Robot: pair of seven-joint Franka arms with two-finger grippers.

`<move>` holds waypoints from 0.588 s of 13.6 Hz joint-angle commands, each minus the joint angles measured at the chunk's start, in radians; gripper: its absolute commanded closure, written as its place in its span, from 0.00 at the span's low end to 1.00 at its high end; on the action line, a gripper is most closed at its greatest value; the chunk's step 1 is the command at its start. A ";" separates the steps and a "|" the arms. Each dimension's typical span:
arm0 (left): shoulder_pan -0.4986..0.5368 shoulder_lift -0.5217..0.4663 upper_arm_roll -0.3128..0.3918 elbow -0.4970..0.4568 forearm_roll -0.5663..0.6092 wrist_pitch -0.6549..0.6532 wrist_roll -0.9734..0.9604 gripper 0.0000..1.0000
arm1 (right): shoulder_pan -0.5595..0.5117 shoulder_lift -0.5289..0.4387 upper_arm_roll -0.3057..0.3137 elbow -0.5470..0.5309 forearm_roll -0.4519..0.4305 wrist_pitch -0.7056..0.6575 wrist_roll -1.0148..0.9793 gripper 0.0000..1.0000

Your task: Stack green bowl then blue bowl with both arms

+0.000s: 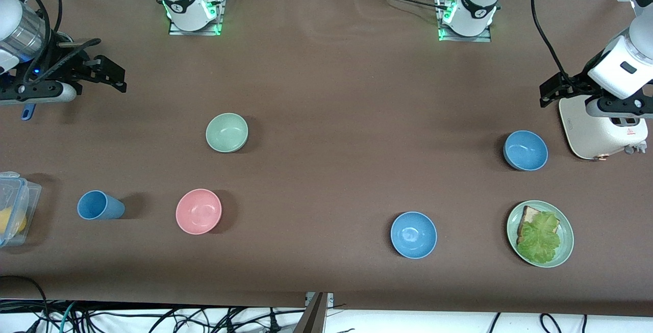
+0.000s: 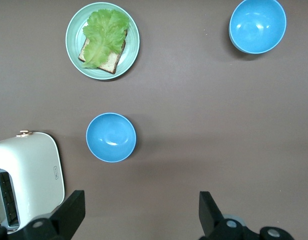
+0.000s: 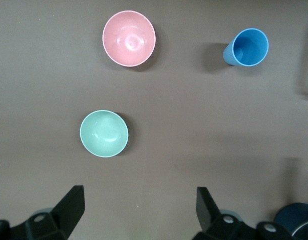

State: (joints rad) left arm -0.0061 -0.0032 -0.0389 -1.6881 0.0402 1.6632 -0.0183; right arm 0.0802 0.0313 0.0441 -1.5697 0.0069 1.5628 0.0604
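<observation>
Clearly, matte sage green bowl [image 1: 227, 132] sits upright, both arms' jaws released.

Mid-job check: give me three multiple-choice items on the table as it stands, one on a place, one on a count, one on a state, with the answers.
1. The green bowl sits:
A. inside the pink bowl
B. farther from the front camera than the pink bowl
C. on the toaster

2. How many blue bowls are on the table?
A. one
B. two
C. three

3. The left end effector is:
A. open and empty
B. shut on a blue bowl
C. shut on the blue cup

Answers:
1 B, it lies higher in the front view, apart from the pink bowl.
2 B, one beside the toaster, one nearer the camera.
3 A, its fingers stand apart with nothing between.
</observation>
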 commanded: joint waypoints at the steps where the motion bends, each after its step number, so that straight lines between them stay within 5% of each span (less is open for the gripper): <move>1: -0.002 0.015 -0.009 0.039 0.006 -0.023 0.006 0.00 | -0.014 0.010 0.011 0.023 -0.008 -0.003 -0.010 0.01; 8: -0.005 0.017 -0.009 0.041 0.004 -0.023 0.006 0.00 | -0.020 0.016 0.011 0.023 -0.008 -0.003 -0.011 0.01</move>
State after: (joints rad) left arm -0.0086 -0.0030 -0.0439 -1.6819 0.0401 1.6632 -0.0184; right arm 0.0764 0.0356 0.0439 -1.5697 0.0064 1.5638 0.0604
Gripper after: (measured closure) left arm 0.000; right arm 0.009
